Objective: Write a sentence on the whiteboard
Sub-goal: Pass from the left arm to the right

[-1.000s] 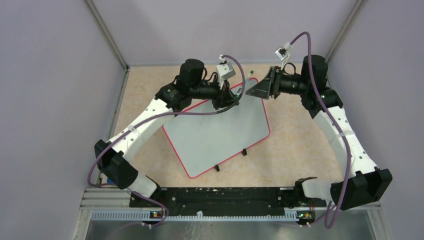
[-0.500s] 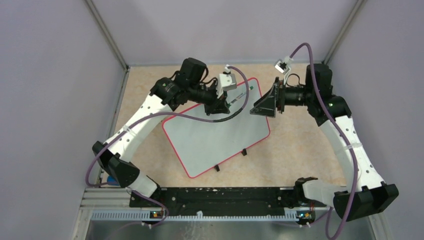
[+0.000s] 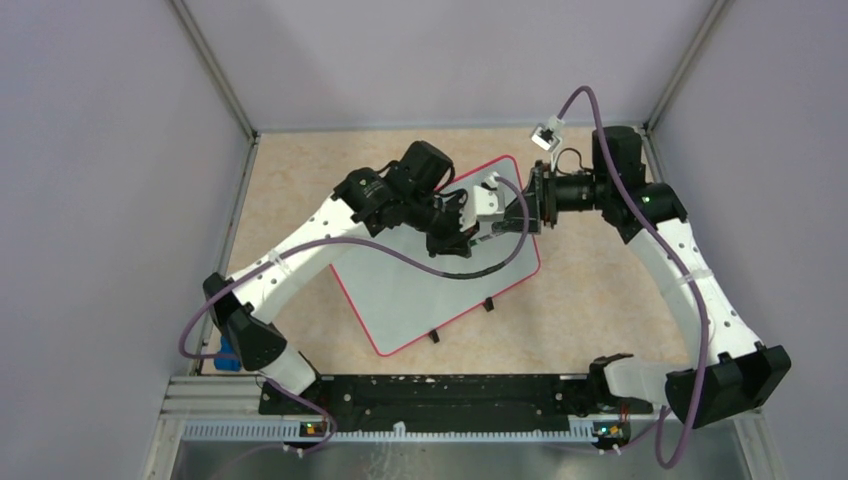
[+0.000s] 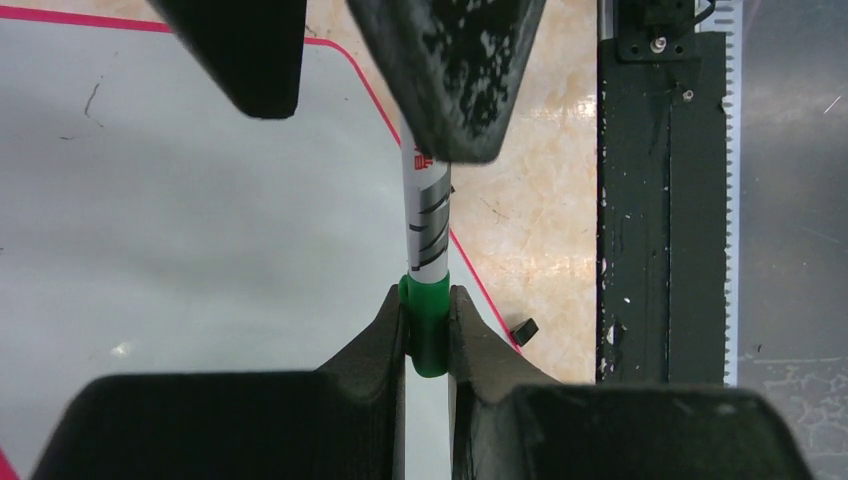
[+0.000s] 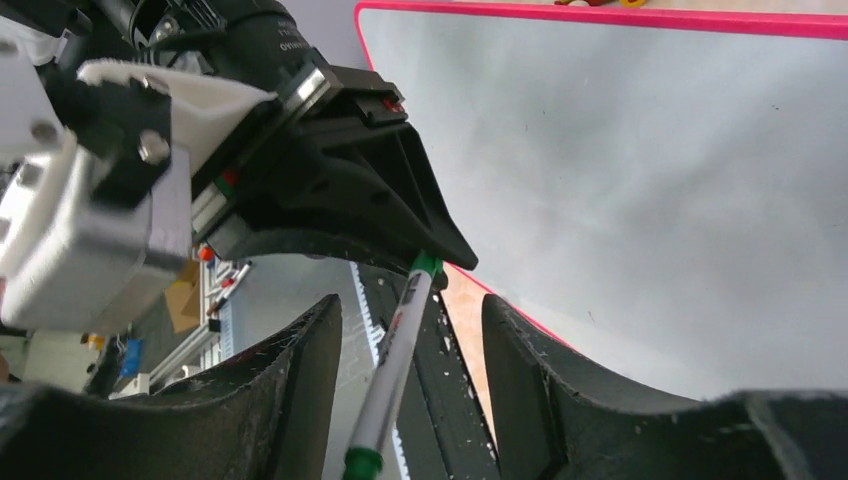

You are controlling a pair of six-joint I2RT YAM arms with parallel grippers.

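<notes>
Whiteboard lies beneath left end effector, which clamps a green marker.

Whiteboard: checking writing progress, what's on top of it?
The whiteboard shows no lettering where visible. The left gripper pinches a green marker above it. The arms cover its far corner.

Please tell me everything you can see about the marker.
The marker is a slim white barrel with grey print and a green piece at each end, plastic by its look. The left end effector pinches one green end. The rest reaches between the open fingers of the right end effector, over the rim of the whiteboard.
</notes>
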